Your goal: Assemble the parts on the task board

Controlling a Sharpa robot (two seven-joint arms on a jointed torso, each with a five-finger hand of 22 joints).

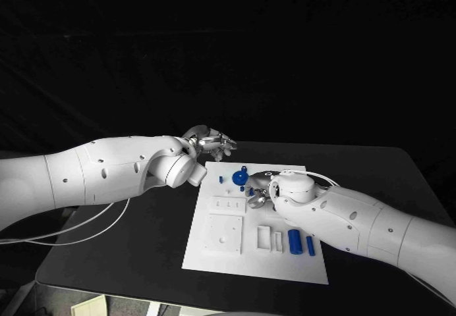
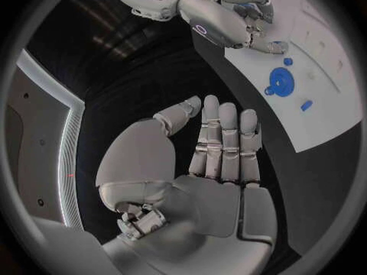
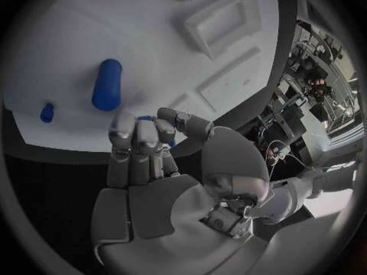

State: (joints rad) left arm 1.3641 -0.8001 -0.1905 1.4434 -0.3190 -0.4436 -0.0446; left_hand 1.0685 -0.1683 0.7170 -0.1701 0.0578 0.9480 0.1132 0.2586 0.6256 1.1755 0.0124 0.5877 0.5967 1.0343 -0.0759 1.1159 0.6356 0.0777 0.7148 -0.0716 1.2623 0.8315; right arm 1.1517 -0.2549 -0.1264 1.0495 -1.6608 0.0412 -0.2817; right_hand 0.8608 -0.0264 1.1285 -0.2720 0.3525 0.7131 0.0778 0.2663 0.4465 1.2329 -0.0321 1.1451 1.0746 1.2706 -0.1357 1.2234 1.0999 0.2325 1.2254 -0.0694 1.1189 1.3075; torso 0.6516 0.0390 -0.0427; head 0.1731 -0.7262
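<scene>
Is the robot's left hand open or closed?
Open. The left robot hand holds nothing; its fingers stretch out straight over the black table, away from the task board.

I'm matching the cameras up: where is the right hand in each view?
Head view: right hand over the board's middle, beside the blue disc.
Left wrist view: right hand over the board, beyond the blue disc.
Right wrist view: right hand mid-circle, pinching a blue part.
Shared landmark: the board.
</scene>
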